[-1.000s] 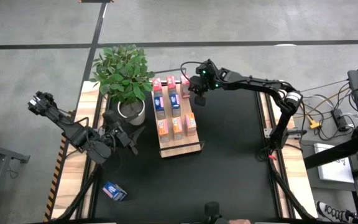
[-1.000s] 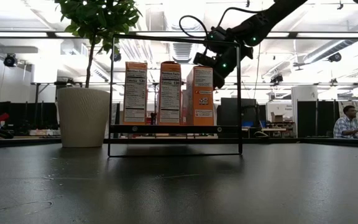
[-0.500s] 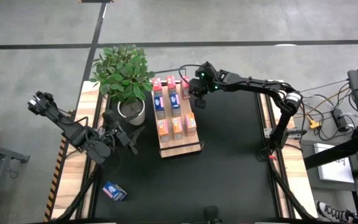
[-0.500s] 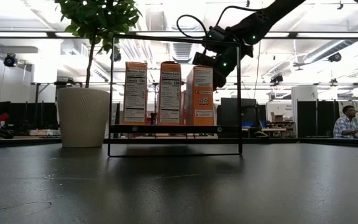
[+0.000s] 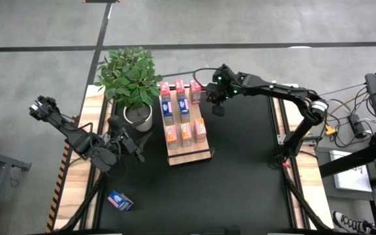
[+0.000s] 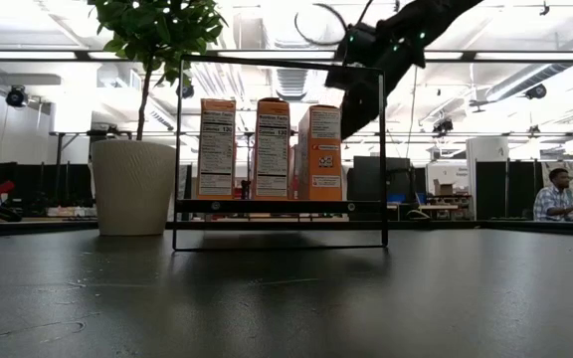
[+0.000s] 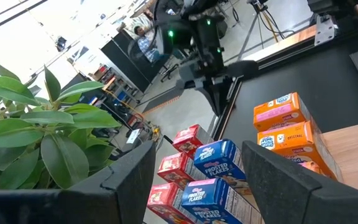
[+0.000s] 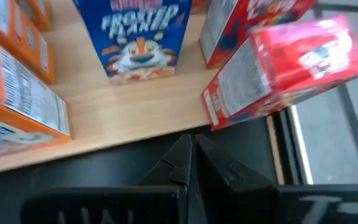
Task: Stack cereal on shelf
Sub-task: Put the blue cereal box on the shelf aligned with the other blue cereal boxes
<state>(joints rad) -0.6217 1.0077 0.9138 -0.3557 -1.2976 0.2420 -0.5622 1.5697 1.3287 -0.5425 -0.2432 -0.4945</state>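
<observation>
At the tabletop's point(image 5: 240, 163) near edge one blue cereal box point(image 5: 120, 200) lies alone, well apart from the shelf point(image 5: 187, 147). Beyond it the left gripper point(image 5: 134, 147) waits by the potted plant point(image 5: 132, 81), fingers apart and empty. Farther back the right gripper point(image 5: 217, 104), fingers pressed together on nothing, hovers beside a tilted red box point(image 8: 291, 65) at the shelf's far corner; a nudge there could topple it off.

Glossy printed cardboard cereal point(image 5: 185, 108) on a pale matt wood shelf point(image 5: 189, 152), black wire-framed.
</observation>
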